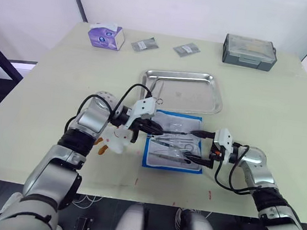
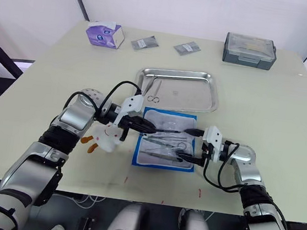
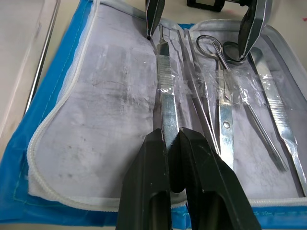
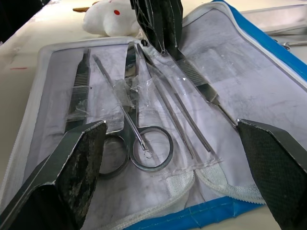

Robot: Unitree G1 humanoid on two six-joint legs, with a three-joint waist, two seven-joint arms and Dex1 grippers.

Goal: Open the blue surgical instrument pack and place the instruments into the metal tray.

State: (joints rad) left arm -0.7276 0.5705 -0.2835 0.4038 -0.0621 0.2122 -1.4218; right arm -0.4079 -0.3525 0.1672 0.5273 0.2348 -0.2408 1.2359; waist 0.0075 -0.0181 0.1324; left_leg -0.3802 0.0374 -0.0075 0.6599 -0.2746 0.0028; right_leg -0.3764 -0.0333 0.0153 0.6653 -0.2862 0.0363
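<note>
The blue surgical instrument pack [image 1: 182,120] lies open on the table, just in front of the metal tray [image 1: 192,94]. Several silver instruments sit in its pale lining, among them ring-handled scissors [image 4: 144,143]. My left gripper [image 1: 154,129] reaches in from the pack's left and is shut on a flat silver handle [image 3: 165,86] that still lies in the lining. At the pack's right edge my right gripper [image 1: 198,149] is open, its fingers spread wide on either side of the instruments' ends. One pair of scissors [image 1: 157,93] lies in the tray's left part.
A small white object with orange parts [image 1: 118,141] lies left of the pack. At the back stand a purple tissue box [image 1: 106,36], two grey foil packets [image 1: 144,44] and a dark grey plastic box [image 1: 249,51]. The table's front edge runs close in front of the pack.
</note>
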